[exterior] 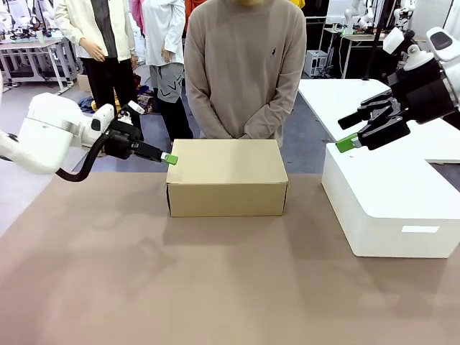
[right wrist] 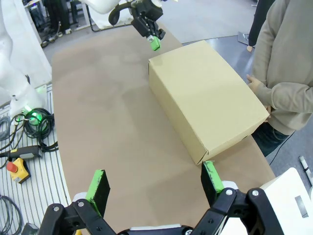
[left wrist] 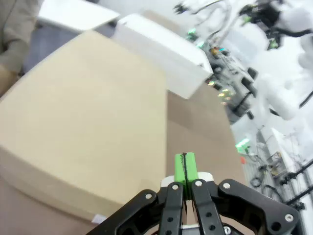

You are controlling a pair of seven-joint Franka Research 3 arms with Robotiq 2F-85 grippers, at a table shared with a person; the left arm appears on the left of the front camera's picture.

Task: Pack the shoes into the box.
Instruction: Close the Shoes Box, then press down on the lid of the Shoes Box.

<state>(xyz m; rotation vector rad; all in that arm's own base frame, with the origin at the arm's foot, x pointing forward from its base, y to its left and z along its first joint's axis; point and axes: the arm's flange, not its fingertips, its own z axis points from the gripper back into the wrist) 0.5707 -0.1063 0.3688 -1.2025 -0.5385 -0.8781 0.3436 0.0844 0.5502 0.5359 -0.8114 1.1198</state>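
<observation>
The box [exterior: 226, 176] is a tan cardboard shoebox in the middle of the table with its lid down. The shoes are out of view. My left gripper [exterior: 170, 159] is shut with nothing between its green pads. Its tip sits at the box's upper left edge, and I cannot tell whether it touches. In the left wrist view the shut fingers [left wrist: 185, 166] point along the right edge of the box top [left wrist: 88, 122]. My right gripper [exterior: 346, 131] hangs open and empty to the right, above the white block. Its wrist view looks down past its spread fingers [right wrist: 154, 183] onto the box [right wrist: 205, 98] and the left gripper [right wrist: 155, 44].
A large white block [exterior: 388, 194] stands at the right of the table. A person [exterior: 244, 65] stands close behind the box, hands [right wrist: 257, 85] near its far side. Brown tabletop [exterior: 180, 280] lies bare in front of the box.
</observation>
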